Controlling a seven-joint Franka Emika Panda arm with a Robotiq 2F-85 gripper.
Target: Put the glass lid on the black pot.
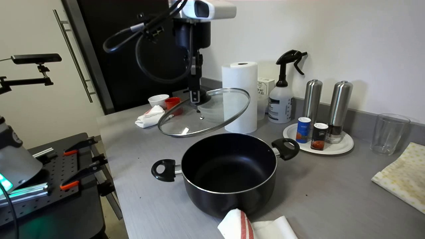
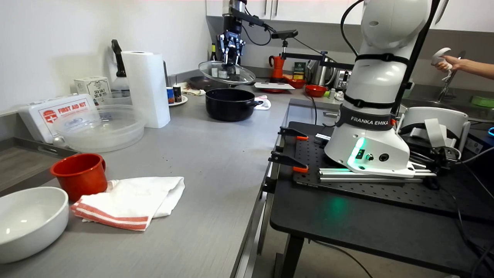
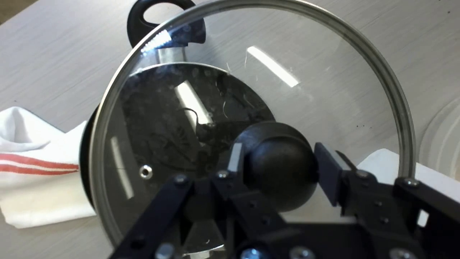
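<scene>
My gripper (image 1: pixel 195 96) is shut on the black knob of the glass lid (image 1: pixel 212 118). In the wrist view the gripper (image 3: pixel 278 162) has a finger on each side of the knob (image 3: pixel 284 169). The lid hangs in the air, tilted, with its wall side higher. It is above the black pot (image 1: pixel 232 202), apart from it. In an exterior view the lid (image 2: pixel 245 76) appears above the pot (image 2: pixel 227 106). In the wrist view the lid covers only part of the pot's opening and sits off to one side. The pot stands open and upright on the counter.
A paper towel roll (image 1: pixel 240 99) stands near the lid, beside a spray bottle (image 1: pixel 280 103). A white plate (image 1: pixel 343 146) holds shakers and steel mills. A striped cloth (image 1: pixel 235 225) touches the pot's front. A clear plastic bowl (image 2: pixel 127 139) and a red mug (image 2: pixel 79 177) stand farther along.
</scene>
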